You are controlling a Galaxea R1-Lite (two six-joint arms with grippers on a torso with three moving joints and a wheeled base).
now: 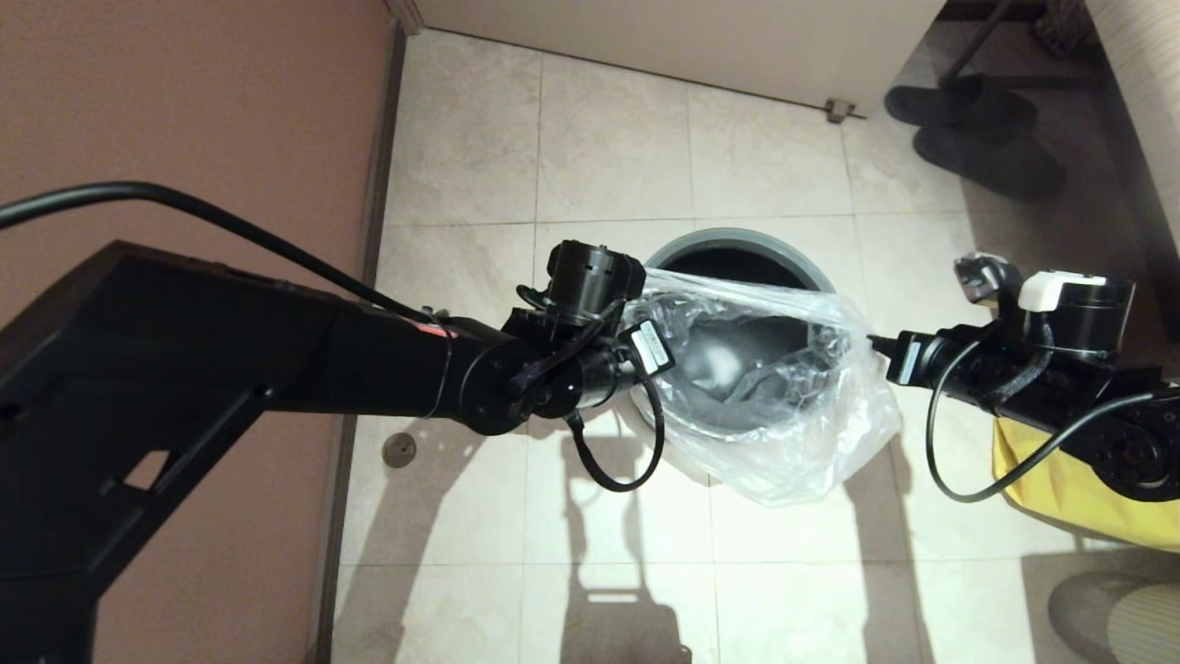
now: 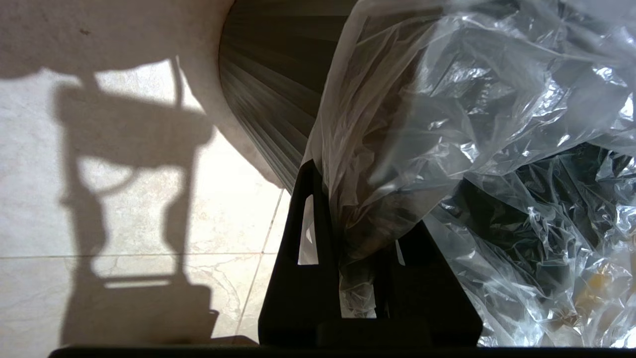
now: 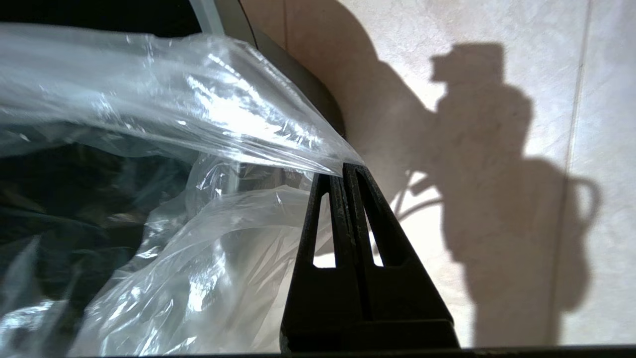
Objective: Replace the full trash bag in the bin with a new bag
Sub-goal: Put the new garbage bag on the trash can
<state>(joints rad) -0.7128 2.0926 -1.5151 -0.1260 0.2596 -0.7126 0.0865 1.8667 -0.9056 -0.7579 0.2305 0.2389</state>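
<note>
Clear crinkly plastic is stretched over the mouth of the bin, which stands on the tiled floor. That's the new bag, draped across the opening and hanging down the near side. The left pincer is pinching a bunched fold of it at the bin's left edge, while the right pincer (fingers pressed flat together) grips a thin corner on the right. A yellow bag sits under the right arm.
</note>
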